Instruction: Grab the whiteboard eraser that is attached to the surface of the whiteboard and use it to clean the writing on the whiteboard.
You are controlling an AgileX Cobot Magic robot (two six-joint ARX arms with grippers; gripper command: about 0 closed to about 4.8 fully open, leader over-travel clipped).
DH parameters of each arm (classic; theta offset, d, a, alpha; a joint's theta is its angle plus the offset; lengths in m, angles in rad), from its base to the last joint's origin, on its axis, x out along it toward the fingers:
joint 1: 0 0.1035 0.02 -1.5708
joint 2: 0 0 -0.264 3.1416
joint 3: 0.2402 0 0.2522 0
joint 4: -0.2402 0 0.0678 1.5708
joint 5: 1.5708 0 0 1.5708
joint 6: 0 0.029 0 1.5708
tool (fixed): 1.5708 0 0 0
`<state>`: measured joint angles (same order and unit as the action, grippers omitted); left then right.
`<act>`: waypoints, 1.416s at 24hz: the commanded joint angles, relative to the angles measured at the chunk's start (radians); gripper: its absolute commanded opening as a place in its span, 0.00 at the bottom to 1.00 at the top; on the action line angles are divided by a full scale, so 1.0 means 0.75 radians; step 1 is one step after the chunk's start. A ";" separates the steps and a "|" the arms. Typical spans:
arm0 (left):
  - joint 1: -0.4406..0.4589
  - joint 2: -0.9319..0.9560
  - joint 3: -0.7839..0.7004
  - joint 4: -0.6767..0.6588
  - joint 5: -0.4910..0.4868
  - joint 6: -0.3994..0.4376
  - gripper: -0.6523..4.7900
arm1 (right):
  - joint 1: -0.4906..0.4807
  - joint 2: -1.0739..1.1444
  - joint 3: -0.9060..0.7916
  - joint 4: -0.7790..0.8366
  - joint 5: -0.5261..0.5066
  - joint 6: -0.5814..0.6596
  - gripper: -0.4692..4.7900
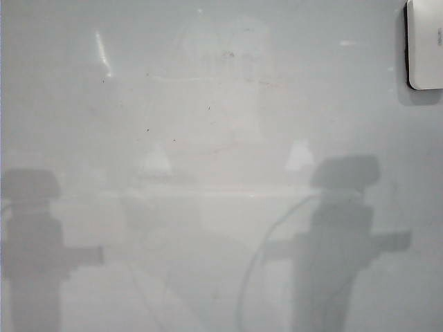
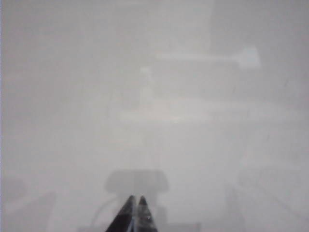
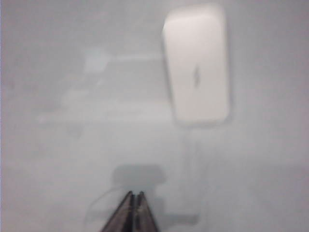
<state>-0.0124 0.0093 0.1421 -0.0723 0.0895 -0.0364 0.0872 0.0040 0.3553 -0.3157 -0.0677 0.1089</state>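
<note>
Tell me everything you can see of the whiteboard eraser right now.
The small flat white rectangular eraser with rounded corners lies flat against the glossy pale grey whiteboard, at the upper right edge of the exterior view, partly cut off by the frame. A dark rim shows along its left edge. Its top face looks smooth, like plastic, with a small dark mark in the middle in the right wrist view. Nothing grips it: the shut right end effector sits apart from it, with bare board between.

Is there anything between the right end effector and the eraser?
No. In the right wrist view, only bare whiteboard with soft shadows lies between the shut right end effector and the whiteboard eraser.
</note>
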 commanded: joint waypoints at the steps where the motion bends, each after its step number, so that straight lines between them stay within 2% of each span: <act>1: 0.001 0.002 -0.049 0.009 0.001 0.003 0.11 | 0.002 -0.003 -0.090 0.049 -0.057 0.028 0.19; 10: -0.001 0.002 -0.180 0.010 -0.005 0.004 0.11 | 0.002 -0.002 -0.309 0.074 -0.067 0.030 0.19; 15: 0.000 0.002 -0.179 -0.136 -0.057 0.004 0.11 | 0.002 -0.002 -0.423 0.074 -0.069 0.031 0.19; 26: -0.001 0.001 -0.179 -0.142 -0.055 -0.001 0.11 | 0.001 -0.006 -0.427 0.137 -0.086 0.044 0.19; 28: -0.001 0.001 -0.179 -0.142 -0.055 -0.001 0.11 | -0.001 -0.006 -0.428 0.145 -0.058 -0.016 0.19; 30: -0.001 0.001 -0.179 -0.142 -0.055 -0.001 0.11 | -0.016 -0.006 -0.429 0.215 0.024 -0.081 0.19; 34: -0.001 0.001 -0.179 -0.142 -0.055 -0.001 0.11 | -0.097 -0.006 -0.468 0.479 0.035 -0.137 0.19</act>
<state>-0.0124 0.0090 0.0044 -0.1699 0.0486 -0.0376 0.0292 0.0017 0.0204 -0.0448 -0.0463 0.0250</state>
